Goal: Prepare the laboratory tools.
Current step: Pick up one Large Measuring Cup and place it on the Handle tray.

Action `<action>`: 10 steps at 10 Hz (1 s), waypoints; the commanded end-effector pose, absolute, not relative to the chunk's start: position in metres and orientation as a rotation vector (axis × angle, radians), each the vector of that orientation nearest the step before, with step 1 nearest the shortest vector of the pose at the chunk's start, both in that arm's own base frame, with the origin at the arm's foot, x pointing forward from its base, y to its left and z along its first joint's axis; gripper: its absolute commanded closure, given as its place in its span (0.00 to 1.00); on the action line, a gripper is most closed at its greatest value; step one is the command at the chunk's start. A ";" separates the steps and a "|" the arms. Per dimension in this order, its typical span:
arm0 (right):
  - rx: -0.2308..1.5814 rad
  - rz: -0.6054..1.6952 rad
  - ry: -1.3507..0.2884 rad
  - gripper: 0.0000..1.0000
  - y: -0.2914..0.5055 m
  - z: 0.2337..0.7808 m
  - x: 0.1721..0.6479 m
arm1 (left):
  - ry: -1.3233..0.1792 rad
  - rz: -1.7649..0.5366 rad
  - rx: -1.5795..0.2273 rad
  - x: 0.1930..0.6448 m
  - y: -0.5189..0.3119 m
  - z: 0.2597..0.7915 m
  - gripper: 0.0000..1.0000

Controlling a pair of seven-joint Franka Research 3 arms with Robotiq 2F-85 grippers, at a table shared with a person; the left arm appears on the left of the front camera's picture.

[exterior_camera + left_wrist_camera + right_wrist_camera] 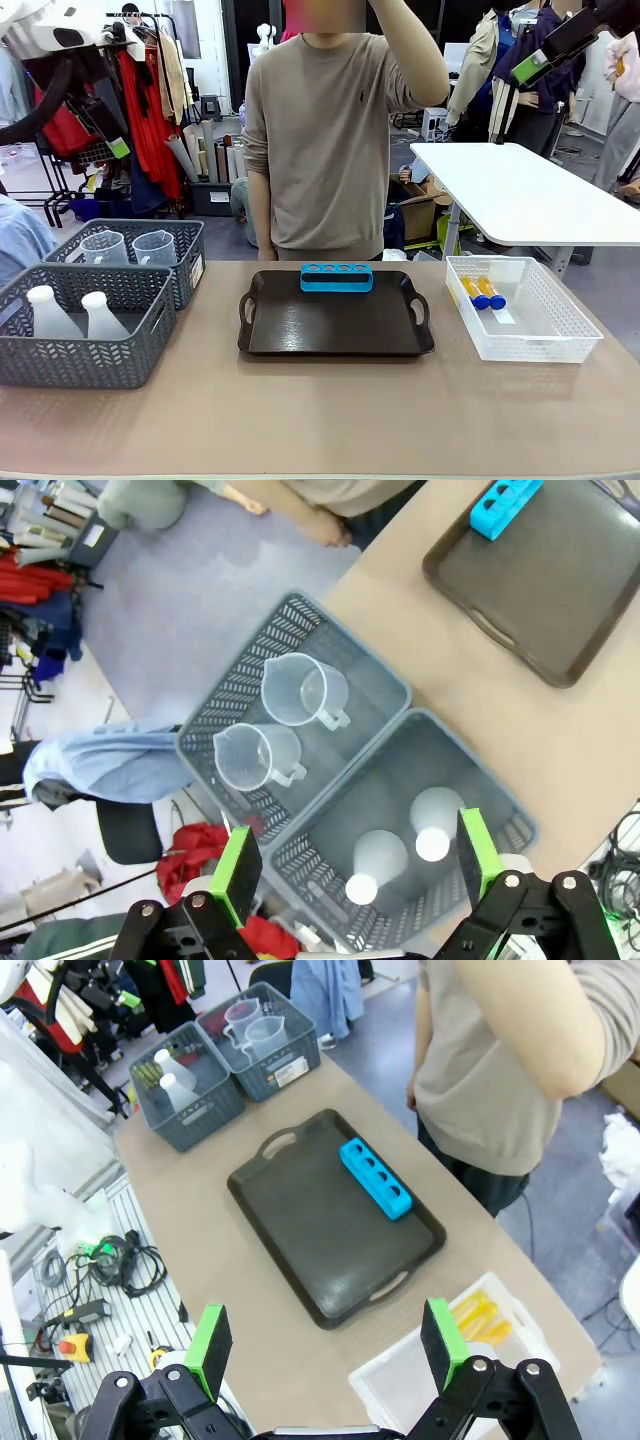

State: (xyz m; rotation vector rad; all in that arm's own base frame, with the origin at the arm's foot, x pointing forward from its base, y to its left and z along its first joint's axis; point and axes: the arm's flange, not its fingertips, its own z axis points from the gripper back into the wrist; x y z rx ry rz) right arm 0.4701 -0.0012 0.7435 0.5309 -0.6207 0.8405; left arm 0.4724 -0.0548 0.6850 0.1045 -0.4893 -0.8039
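Blue-capped tubes (482, 292) of orange-yellow liquid lie side by side in the white mesh basket (560, 345), just right of the black tray (330, 325) that sits in the middle of the worktop (320, 430). Left of the tray, two baskets stand touching. The farther grey basket (190, 262) holds two clear measuring beakers (153, 247), both upright. The nearer grey basket (90, 360) holds two translucent white conical flasks (100, 315), also upright. A blue tube rack (336, 277) with a row of round holes rests on the tray along its far edge. The left claw (357, 858) hangs high over the baskets left of the tray, green pads spread wide and gripping nothing. The right claw (325, 1340) hangs high off to the tray's right, equally wide and unladen. A person (325, 150) in a beige sweater stands just behind the tray's far side.
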 end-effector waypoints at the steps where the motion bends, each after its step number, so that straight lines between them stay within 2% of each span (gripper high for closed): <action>1: 0.526 0.838 -0.626 0.00 -0.001 0.746 0.469 | -0.438 -0.535 0.083 0.498 -0.055 0.679 0.00; 3: 0.526 0.838 -0.626 0.00 -0.001 0.746 0.469 | -0.317 -0.337 0.071 0.539 -0.055 0.652 0.00; 4: 0.526 0.838 -0.626 0.00 -0.001 0.746 0.469 | -0.272 -0.321 0.067 0.550 -0.058 0.638 0.00; 7: 0.526 0.838 -0.626 0.00 -0.001 0.746 0.469 | -0.245 -0.135 -0.012 0.590 -0.050 0.587 0.00; 10: 0.526 0.838 -0.626 0.00 -0.001 0.746 0.469 | -0.279 -0.005 0.071 0.620 -0.038 0.517 0.00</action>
